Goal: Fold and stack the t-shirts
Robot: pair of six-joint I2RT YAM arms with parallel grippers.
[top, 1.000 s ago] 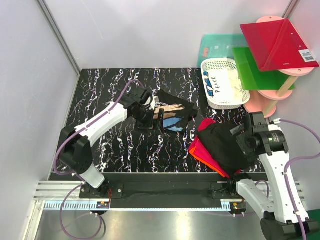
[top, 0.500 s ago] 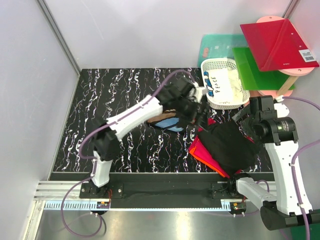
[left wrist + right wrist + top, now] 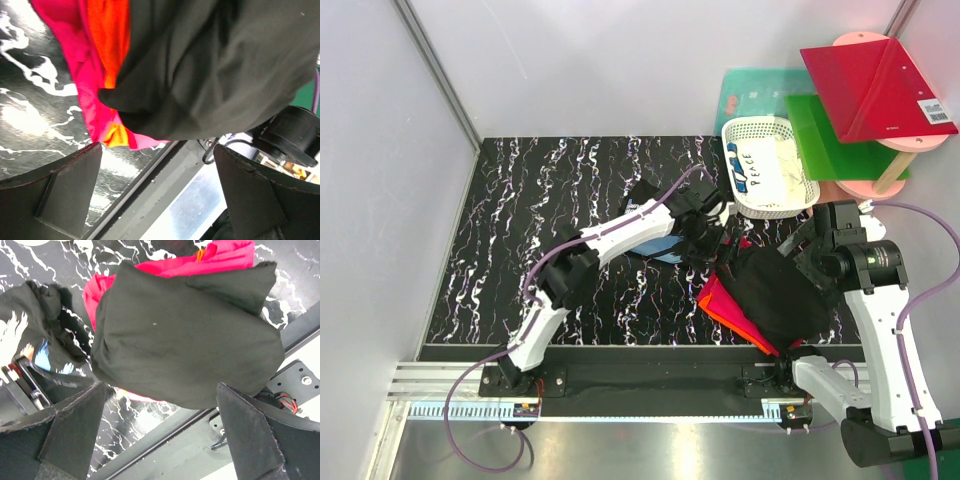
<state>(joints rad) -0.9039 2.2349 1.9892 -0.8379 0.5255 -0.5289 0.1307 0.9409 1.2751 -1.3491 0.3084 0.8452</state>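
Perhaps four t-shirts, one basket

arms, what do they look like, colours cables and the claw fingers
The left arm and right arm have white shells with black joints and motor housings. A thin purple cable runs along each. The left claw and right claw each have two dark, wedge-shaped fingers.

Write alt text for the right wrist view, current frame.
A roughly folded black t-shirt lies on top of a red t-shirt on the black marbled table, framed by the open, empty right gripper. A crumpled black printed t-shirt lies at the picture's left.
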